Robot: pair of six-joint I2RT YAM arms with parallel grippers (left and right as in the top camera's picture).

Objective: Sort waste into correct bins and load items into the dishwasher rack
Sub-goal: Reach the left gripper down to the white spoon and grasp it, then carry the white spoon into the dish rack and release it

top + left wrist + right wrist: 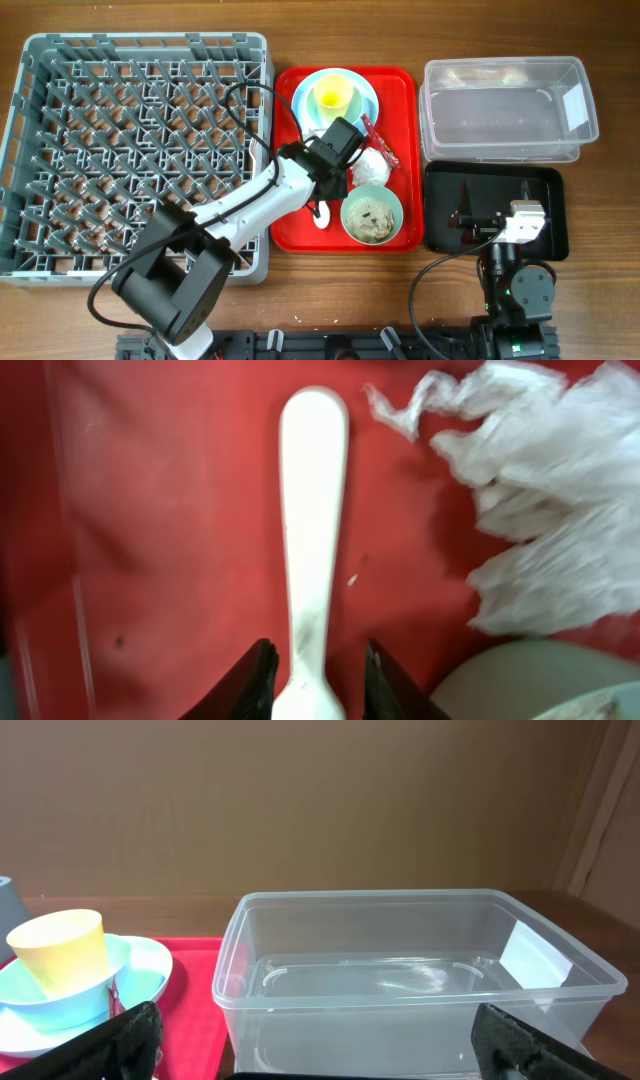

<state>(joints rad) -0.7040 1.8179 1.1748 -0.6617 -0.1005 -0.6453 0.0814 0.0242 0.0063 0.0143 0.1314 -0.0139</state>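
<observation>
Tabletop seen from overhead: the grey dishwasher rack (pixel 140 150) fills the left side. A red tray (pixel 400 90) lies just beside it. The clear tub (pixel 505 110) and the black tray (pixel 440 240) stand at the right. On the red tray, a yellow cup (pixel 334 96) sits on the light blue plate (pixel 368 100) at the far end. The crumpled napkin (pixel 370 168) and red wrapper (pixel 378 140) lie mid-tray. The pale green bowl (pixel 372 215) holds food scraps at the near end. The left gripper (pixel 327 190) reaches onto the red tray beside the napkin. The right gripper (pixel 468 218) hangs over the black tray.

Left wrist view: a white utensil (pixel 312 510) lies flat on the red tray, handle pointing away. It is the spoon. The jaws straddle its near end, one on each side, parted with a sliver of red showing between them and the plastic. The napkin lies to the right and the bowl's rim shows at the lower right.

Right wrist view: the jaws are spread wide at the bottom corners, holding nothing. The tub sits straight ahead with its white label (pixel 535 955) on the right wall. The cup and plate are at the left.
</observation>
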